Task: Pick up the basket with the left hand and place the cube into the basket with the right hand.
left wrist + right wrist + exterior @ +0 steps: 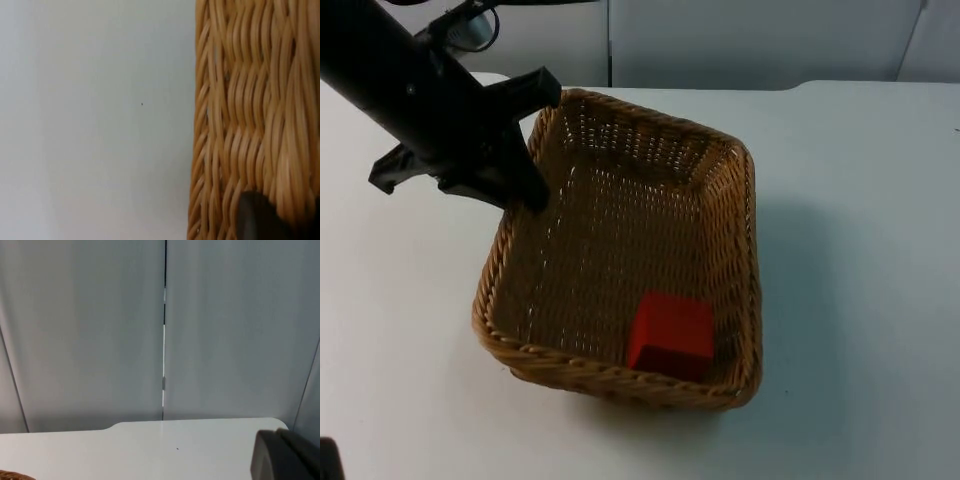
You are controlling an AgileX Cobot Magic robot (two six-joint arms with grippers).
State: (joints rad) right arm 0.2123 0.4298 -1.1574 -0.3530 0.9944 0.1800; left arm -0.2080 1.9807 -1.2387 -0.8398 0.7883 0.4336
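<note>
Left end effector (pixel 532 150) was clamped shut on the rectangular tan wicker basket's (pixel 745 260) rim to steady it on the white tabletop (pixel 860 200), red cube (pixel 670 333) inside; right arm waited, gripper shut and empty.

White table (pixel 860 200) meets grey partition wall (pixel 100 330)

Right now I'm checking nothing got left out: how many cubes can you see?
1. A red cube lies inside the wicker basket, in its near right corner against the front wall. The left hand is at the basket's far left rim. None can be seen on the table.
</note>
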